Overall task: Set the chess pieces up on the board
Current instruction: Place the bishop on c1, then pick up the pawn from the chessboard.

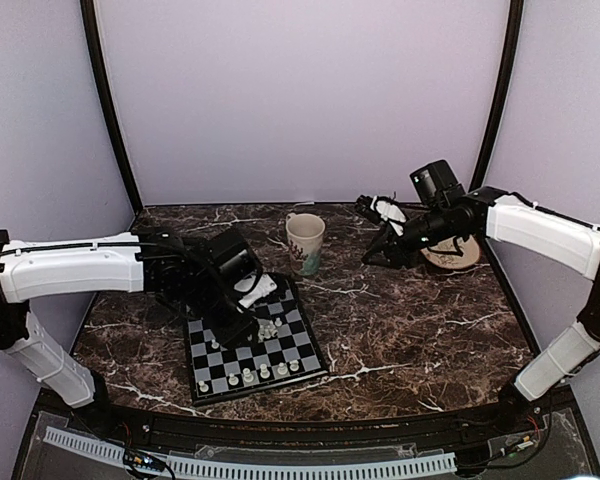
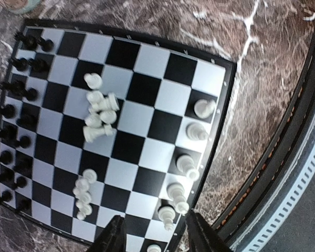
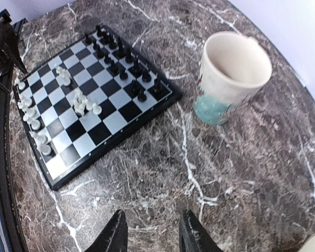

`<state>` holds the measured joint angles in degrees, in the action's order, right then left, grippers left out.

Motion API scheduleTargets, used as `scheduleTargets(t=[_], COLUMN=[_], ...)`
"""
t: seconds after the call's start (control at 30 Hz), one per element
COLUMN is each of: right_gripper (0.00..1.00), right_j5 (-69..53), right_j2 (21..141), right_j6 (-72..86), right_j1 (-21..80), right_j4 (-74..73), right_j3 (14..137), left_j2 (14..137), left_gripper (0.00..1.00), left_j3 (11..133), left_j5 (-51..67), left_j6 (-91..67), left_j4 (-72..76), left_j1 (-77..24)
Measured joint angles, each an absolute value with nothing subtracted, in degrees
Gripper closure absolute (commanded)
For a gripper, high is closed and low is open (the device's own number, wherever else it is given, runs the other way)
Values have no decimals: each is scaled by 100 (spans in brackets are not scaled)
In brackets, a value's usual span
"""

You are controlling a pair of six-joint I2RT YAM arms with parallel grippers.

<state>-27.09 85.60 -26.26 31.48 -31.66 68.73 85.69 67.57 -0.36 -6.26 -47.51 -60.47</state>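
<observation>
The board (image 1: pixel 298 352) lies on the marble in front of my left arm. White chess pieces (image 1: pixel 248 377) line its near edge, and a loose white cluster (image 2: pixel 97 113) lies mid-board, some of it tipped over. Black chess pieces (image 3: pixel 121 55) fill the far side in two rows. My left gripper (image 2: pixel 155 239) hovers over the near edge row, jaws open. A white piece (image 2: pixel 167 215) stands on its square just ahead of the gap, untouched. My right gripper (image 3: pixel 153 233) hangs open and empty over bare marble, right of the board (image 3: pixel 121 123).
A cream mug (image 1: pixel 305 243) with a teal base stands behind the board, between the two arms. A round wooden disc (image 1: pixel 450 255) lies under the right arm at the back right. The table's dark front rim (image 2: pixel 283 157) runs close to the board's near edge.
</observation>
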Motion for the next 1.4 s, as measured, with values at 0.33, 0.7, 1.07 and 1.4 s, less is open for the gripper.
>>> scheduleTargets(t=[0.33, 0.7, 1.07, 1.4], right_gripper=[11, 0, 0, 0], right_j5=[-2965, -2930, -2797, -1931], right_j2=[8604, 8698, 8729, 8820], right_j6=[-2550, -2327, -1911, -1470], right_j1=[3148, 3148, 3159, 3129], right_j4=[-3629, -3726, -3667, -3238], right_j3=[8051, 8361, 8547, 8075], left_j2=[9223, 10106, 10112, 10519], left_gripper=[62, 63, 63, 70], left_j3=[7426, 7787, 7797, 8049], left_j5=[-248, -93, -67, -395], left_j6=[-294, -165, -115, -104], left_j4=[-3885, -3297, -3247, -3435], left_j1=[-5312, -5286, -5286, -5286])
